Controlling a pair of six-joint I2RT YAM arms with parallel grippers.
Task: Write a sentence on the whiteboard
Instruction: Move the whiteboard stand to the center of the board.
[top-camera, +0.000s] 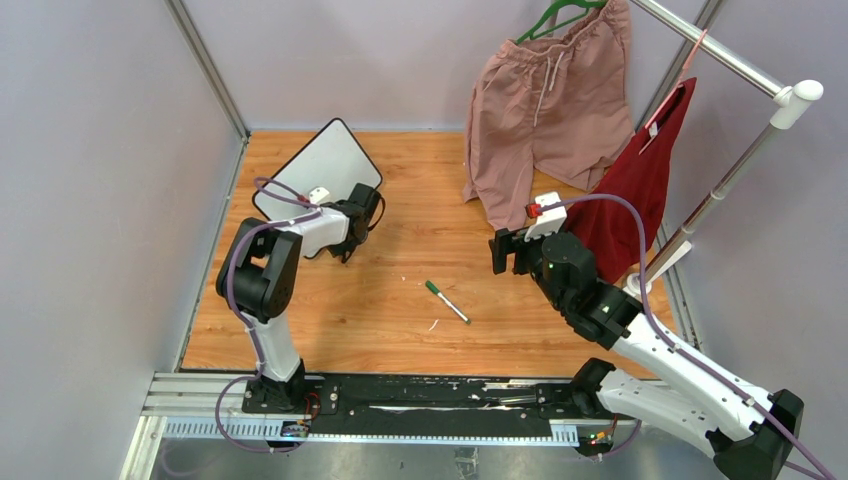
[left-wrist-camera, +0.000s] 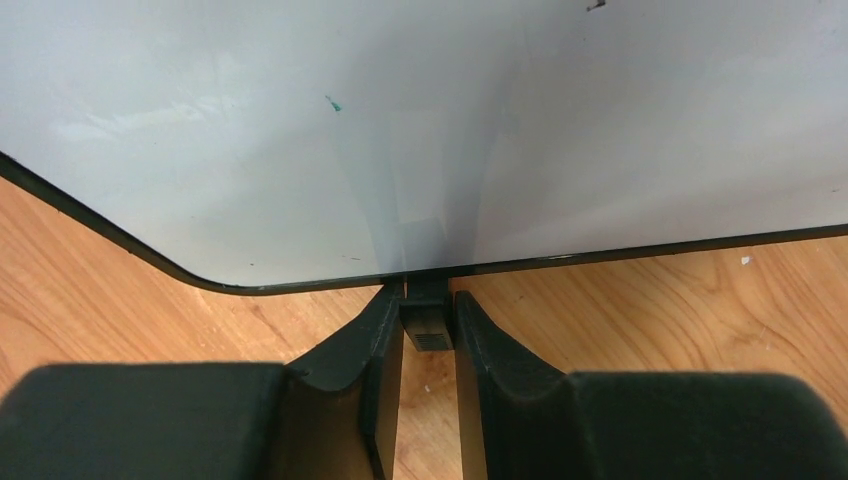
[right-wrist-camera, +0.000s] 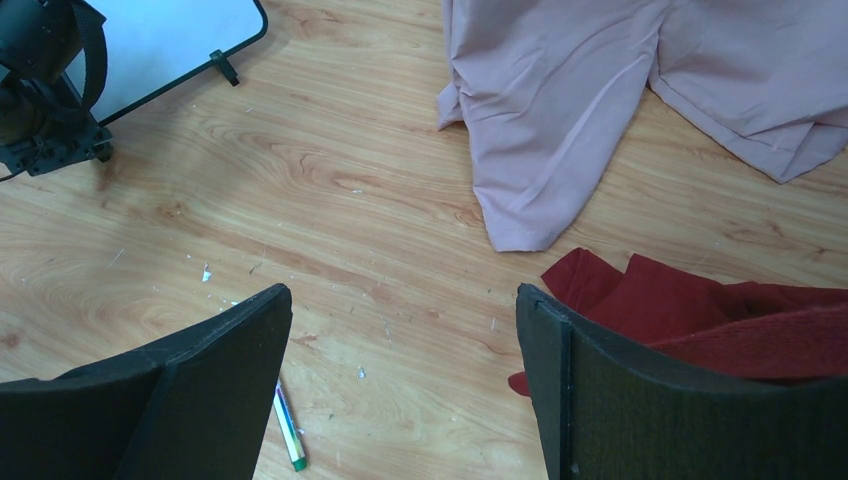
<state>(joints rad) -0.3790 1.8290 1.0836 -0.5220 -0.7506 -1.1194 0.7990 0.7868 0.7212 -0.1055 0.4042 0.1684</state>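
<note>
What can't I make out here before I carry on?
- Left gripper: top view, its own wrist hides the fingers; left wrist view leaves unclear whether they pinch the whiteboard's foot yet.
- Whiteboard face: left wrist view crops most of it.
- Marker: right wrist view, the right gripper's finger covers part; top view too small to show whether it's capped.

Straight ahead of the left claw (left-wrist-camera: 428, 318), the whiteboard (left-wrist-camera: 420, 130) blocks the way from side to side. Its small black foot (left-wrist-camera: 428, 328) takes up nearly all the gap between the jaws. Bare wooden table (left-wrist-camera: 650, 310) lies open to either side of that foot, along the frame. The right claw (right-wrist-camera: 403, 300) stands wide, with bare wood between its jaws and ahead. A red cloth (right-wrist-camera: 700, 310) crowds its right side, and pink shorts (right-wrist-camera: 560, 120) lie ahead to the right. A marker (right-wrist-camera: 288, 430) lies near the left jaw.
</note>
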